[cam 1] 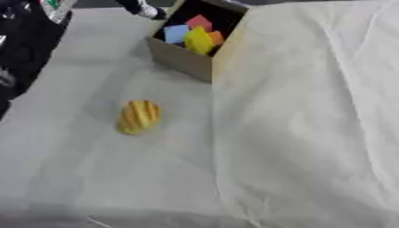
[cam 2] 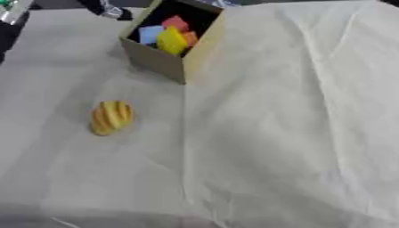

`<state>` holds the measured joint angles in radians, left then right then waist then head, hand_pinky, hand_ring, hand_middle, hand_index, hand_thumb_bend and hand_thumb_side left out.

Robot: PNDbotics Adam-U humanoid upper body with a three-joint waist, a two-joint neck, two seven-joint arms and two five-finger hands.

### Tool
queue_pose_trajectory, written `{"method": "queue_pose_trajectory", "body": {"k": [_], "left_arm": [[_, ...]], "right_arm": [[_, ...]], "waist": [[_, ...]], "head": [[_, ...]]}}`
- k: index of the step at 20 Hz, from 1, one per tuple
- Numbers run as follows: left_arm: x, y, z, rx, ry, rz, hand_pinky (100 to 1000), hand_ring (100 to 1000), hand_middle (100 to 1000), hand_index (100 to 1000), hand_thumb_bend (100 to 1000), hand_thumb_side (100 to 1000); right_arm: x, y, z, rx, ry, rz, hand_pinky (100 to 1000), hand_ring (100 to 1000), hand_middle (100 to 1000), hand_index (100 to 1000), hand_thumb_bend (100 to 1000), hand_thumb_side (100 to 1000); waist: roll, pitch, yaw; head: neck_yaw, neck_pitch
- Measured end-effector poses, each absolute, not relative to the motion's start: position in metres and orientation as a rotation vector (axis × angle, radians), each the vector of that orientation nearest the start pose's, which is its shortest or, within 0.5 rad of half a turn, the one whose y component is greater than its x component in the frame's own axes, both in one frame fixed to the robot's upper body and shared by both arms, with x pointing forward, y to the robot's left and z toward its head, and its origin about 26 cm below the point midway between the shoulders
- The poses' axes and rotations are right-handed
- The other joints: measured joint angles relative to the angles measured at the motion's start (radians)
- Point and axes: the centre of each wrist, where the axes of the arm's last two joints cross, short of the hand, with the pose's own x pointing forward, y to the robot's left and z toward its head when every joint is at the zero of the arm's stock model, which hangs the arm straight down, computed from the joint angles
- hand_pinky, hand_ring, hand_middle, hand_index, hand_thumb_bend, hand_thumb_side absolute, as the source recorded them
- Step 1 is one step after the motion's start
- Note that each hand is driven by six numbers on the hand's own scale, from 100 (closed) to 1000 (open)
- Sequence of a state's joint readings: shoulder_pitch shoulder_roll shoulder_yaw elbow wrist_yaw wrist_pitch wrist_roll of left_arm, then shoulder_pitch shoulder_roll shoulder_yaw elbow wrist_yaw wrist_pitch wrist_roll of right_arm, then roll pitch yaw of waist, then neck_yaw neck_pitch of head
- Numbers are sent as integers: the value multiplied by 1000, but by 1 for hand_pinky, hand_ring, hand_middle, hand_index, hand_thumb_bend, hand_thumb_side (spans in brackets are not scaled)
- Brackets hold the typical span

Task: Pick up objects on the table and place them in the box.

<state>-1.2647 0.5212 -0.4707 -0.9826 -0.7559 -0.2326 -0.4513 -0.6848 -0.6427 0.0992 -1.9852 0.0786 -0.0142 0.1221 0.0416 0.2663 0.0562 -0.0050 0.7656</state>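
Observation:
A yellow-orange striped loaf-shaped object [cam 1: 139, 116] lies on the white cloth, left of centre, with nothing touching it. Behind it stands an open cardboard box [cam 1: 181, 58], holding a blue block [cam 1: 175, 33], a red block [cam 1: 199, 21], a yellow block [cam 1: 199, 41] and an orange one. Black parts of my left arm [cam 1: 27, 49] fill the left edge. A dark shape with a pale tip [cam 1: 144, 10] shows at the top edge just left of the box; it may be my left hand, and its fingers are not clear. My right hand shows in neither view.
The white cloth [cam 1: 311, 133] covers the table, with creases running down the middle and to the right. A silver and green part [cam 1: 54, 9] sits at the top left corner.

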Motion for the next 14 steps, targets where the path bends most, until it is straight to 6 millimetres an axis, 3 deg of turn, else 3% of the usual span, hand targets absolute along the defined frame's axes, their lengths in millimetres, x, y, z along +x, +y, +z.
{"method": "queue_pose_trajectory", "body": {"k": [14], "left_arm": [[436, 197, 263, 748, -1311, -2002, 780, 747, 724, 833, 565, 565]], "right_arm": [[306, -245, 326, 554, 3278, -1295, 909, 735, 683, 809, 100, 535]], "waist": [[-9, -1, 11]], "head": [[-2, 0]]}}
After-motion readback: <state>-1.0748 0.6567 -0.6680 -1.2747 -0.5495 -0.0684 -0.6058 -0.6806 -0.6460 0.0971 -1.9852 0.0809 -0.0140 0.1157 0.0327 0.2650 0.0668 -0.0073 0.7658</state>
